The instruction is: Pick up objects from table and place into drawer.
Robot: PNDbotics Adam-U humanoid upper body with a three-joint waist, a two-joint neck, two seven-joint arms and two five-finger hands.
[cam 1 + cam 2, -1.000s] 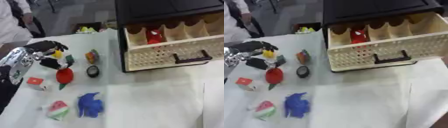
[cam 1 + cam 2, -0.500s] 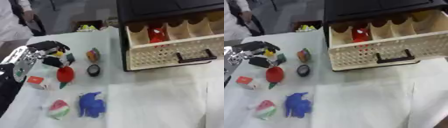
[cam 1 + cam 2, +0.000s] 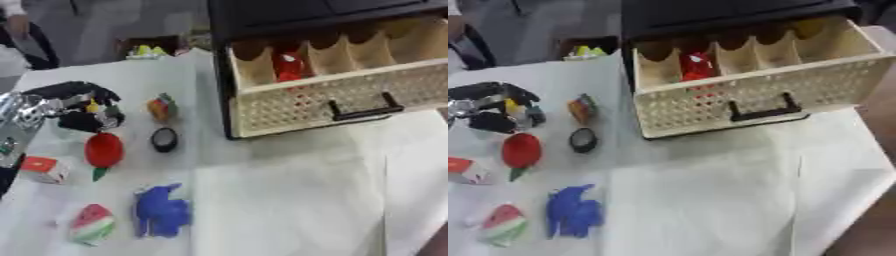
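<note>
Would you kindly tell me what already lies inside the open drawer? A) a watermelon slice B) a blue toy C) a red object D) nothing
C: a red object sits in one compartment of the drawer, while the blue toy and the watermelon slice lie on the table.

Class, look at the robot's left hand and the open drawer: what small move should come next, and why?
Probably close the left hand on the yellow object. Its fingers are curled round a small yellow object, while the drawer stands open to the right with a red item already inside.
</note>
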